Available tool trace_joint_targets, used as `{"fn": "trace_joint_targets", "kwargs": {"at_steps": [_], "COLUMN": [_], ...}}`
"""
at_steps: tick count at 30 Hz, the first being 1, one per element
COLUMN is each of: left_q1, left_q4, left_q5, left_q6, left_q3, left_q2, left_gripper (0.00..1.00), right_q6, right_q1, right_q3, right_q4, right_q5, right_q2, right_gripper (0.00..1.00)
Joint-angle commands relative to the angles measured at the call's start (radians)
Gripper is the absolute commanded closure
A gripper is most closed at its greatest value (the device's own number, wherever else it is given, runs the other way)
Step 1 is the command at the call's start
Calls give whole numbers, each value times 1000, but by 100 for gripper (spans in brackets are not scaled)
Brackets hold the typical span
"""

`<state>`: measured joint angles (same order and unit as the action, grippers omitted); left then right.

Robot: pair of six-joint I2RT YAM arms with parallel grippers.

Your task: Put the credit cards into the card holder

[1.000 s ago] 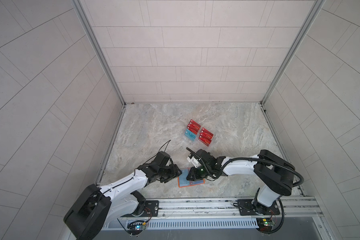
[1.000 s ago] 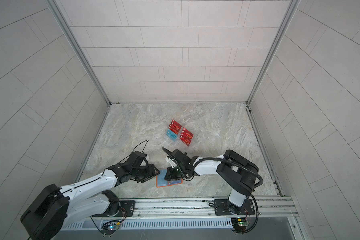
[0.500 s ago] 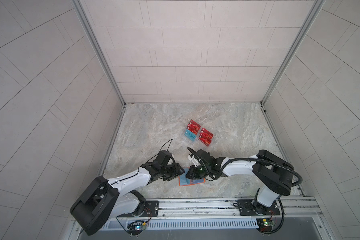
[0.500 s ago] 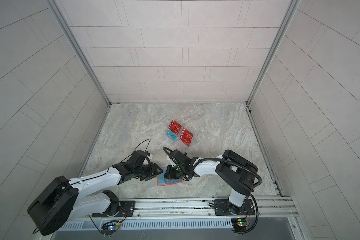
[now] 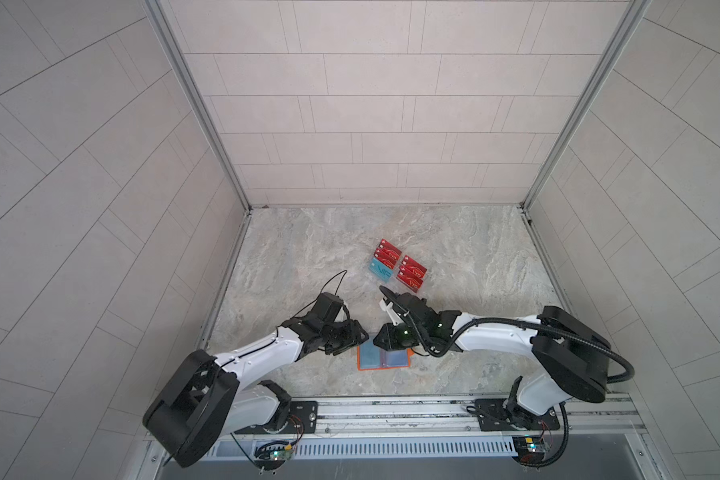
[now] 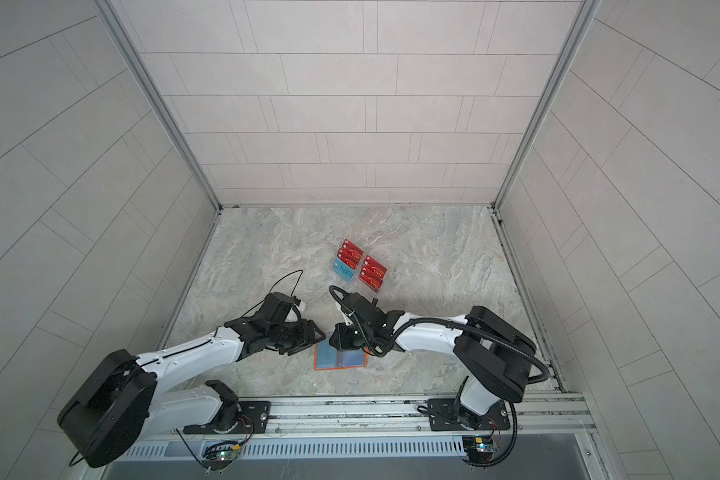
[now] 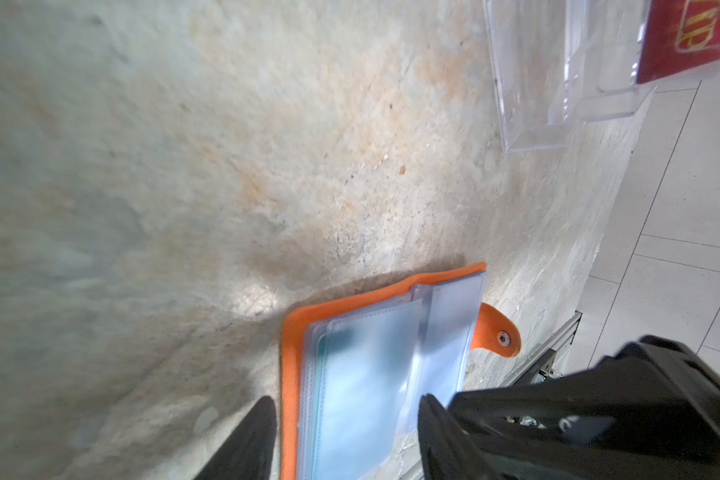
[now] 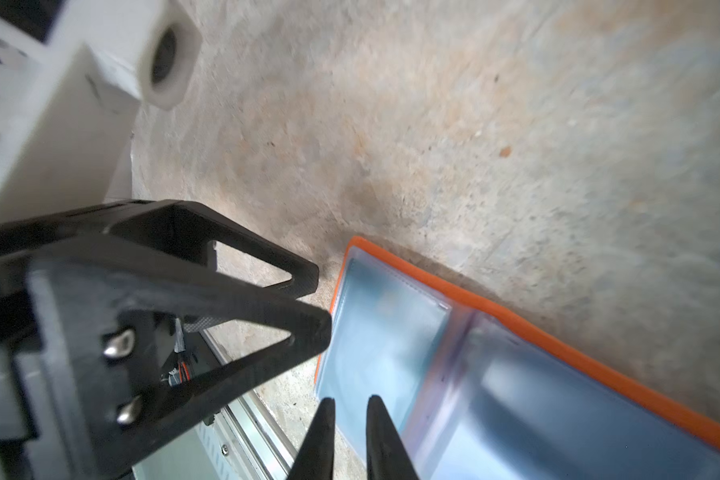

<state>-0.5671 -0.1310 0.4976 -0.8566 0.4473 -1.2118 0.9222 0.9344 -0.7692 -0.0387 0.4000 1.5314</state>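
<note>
**Left gripper closes in; the holder has shifted slightly**

The card holder [image 5: 384, 358] lies open and flat, sleeves up, slightly shifted from where it lay a second ago. In both top views its pages lie a little squarer than then. Behind the sleeve on the left gripper's side I see a teal tint, perhaps a card already in, but it is too blurred to call.

What has also changed is at the holder's edges. My left gripper [image 7: 346, 401] has crept in to the holder's outer edge with its fingers wide. One is over the bare table [image 7: 183, 208] just outside the orange border, the other over the sleeves. My right gripper [image 8: 347, 401] stays above the holder's edge that faces the cards. Its fingers are narrow, with only a slit between them and nothing visible in it.

The remaining credit cards [image 5: 411, 272] sit beyond the holder, well apart from it, in the clear rack [image 7: 528, 83]; their count is unchanged.

I judge that no card is in transit. Both arms are busy with the holder itself, likely steadying it or parting a sleeve before the next fetch.
</note>
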Motion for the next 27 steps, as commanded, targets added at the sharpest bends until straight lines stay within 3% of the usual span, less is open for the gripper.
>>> {"fn": "trace_joint_targets", "kwargs": {"at_steps": [1, 5, 7, 10, 13, 19, 23, 27], "left_q1": [11, 11, 11, 16, 20, 23, 23, 24], "left_q4": [-87, -188, -256, -303, -285, -366, -393, -339], "left_q5": [-42, -161, -267, -385, -446, -554, -620, -582], "left_q6": [69, 116, 127, 113, 77, 104, 154, 203], "left_q3": [54, 84, 92, 64, 16, 39, 44, 31], "left_q2": [5, 63, 118, 228, 323, 369, 394, 423], "left_gripper": [41, 37, 25, 13, 0, 0, 0, 0], "right_q6": [-67, -183, -238, -343, -447, -565, -637, -702], "right_q1": [-5, -38, -71, -130, -182, -264, -292, -296], "right_q3": [-48, -126, -168, -263, -385, -598, -749, -894], "right_q4": [123, 299, 351, 451, 558, 668, 750, 806], "right_q5": [-126, -189, -189, -189, -226, -246, -247, -221], "right_q2": [-81, -102, -103, -89, -59, 42, 154, 285], "right_gripper": [81, 80, 75, 66, 47, 36, 37, 48]}}
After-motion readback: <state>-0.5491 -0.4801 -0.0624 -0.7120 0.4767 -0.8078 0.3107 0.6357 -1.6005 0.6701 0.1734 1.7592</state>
